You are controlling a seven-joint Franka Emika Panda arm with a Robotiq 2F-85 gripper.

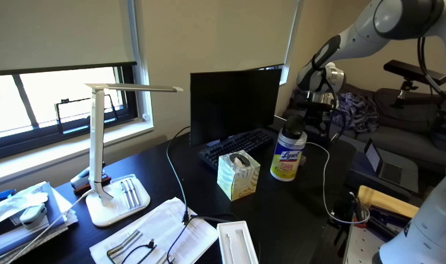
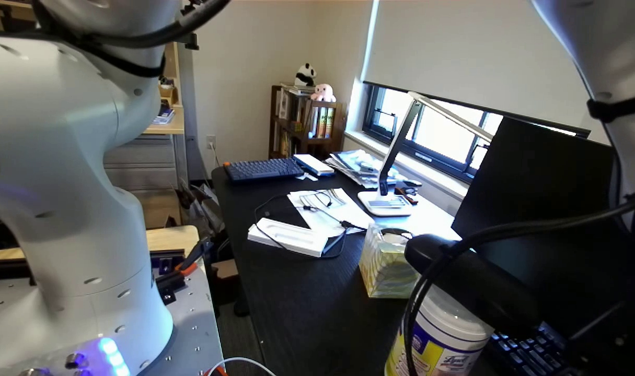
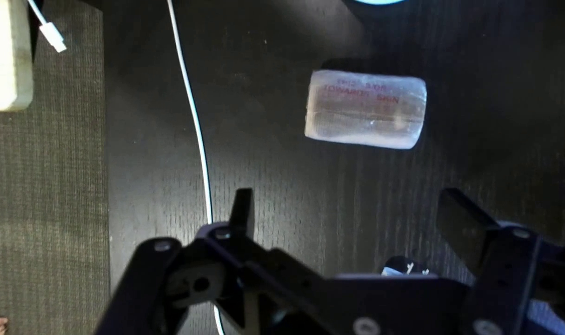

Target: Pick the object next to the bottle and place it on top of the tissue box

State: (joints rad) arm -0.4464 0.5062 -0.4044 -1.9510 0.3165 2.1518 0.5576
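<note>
- On the desk (image 1: 292, 212), in an exterior view: one bottle (image 1: 287, 157), two o'clock of one tissue box (image 1: 238, 176), apart; bare room toward four, out to the edge.
- Around that tissue box, in an exterior view: two keyboards (image 2: 263, 169); one lamp (image 2: 398, 146), twelve o'clock; bare desk toward eight.
- Across the wrist view: gripper (image 3: 347, 202) released, two fingers wide apart; one packet (image 3: 366, 109) on the desk at twelve o'clock; from it, at nine, one cable (image 3: 195, 111), then the edge.
</note>
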